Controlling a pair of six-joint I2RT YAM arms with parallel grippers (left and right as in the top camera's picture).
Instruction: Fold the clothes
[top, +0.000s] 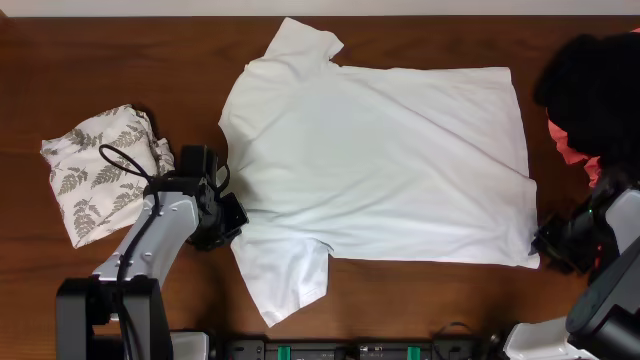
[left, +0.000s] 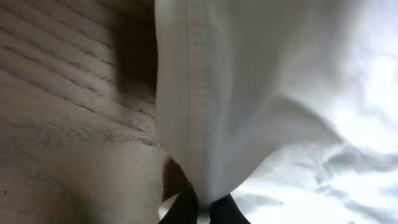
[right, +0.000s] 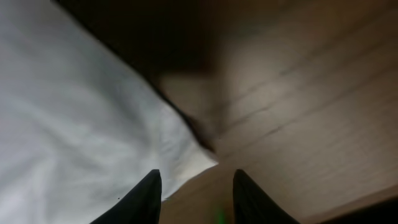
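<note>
A large white T-shirt (top: 380, 170) lies spread flat on the wooden table, one sleeve pointing to the far edge and the other to the near edge. My left gripper (top: 232, 222) is at the shirt's left edge. In the left wrist view this gripper (left: 204, 208) is shut on a pinched fold of the white fabric (left: 249, 93), which rises from the jaws. My right gripper (top: 545, 242) is at the shirt's near right corner. In the right wrist view it (right: 198, 180) stands open, with the shirt's corner (right: 186, 158) lying on the wood just ahead of the left finger (right: 146, 196).
A folded leaf-print garment (top: 100, 170) lies at the left, close behind my left arm. A black garment (top: 595, 85) is heaped at the far right, over a coral-pink one (top: 568, 145). Bare wood (top: 60, 60) shows around the shirt.
</note>
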